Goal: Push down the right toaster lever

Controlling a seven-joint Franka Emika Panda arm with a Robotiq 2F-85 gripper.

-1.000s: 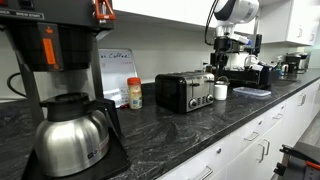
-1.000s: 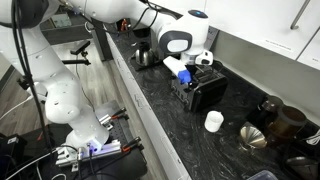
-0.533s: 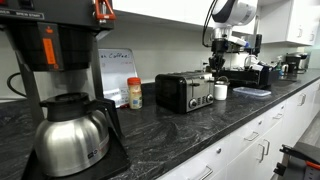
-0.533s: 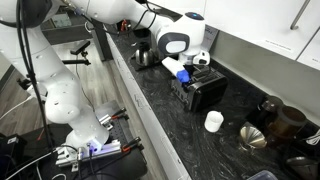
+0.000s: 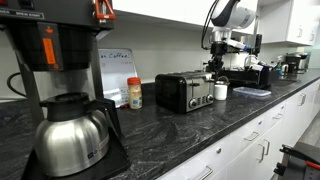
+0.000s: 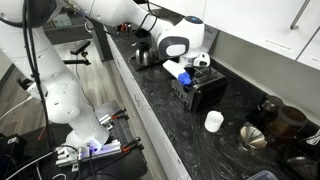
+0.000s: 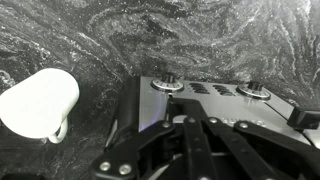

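Toaster (image 5: 185, 91) and arm are close together now. The toaster sits on the dark marbled counter (image 5: 200, 135) with a white mug (image 5: 221, 91) just beside its lever end, and the gripper (image 5: 214, 72) hovers right above that end. In the wrist view the fingers (image 7: 186, 128) look drawn together with nothing between them, a blunt tip suited to pressing.

That view shows two knobs on the toaster's end face. The left lever lies off to one side of the gripper, and the right lever is nearer its line. To my eye the tip should stay over the right lever. It should then descend straight and press until the lever latches, keeping clear of the mug and the neighbouring lever.
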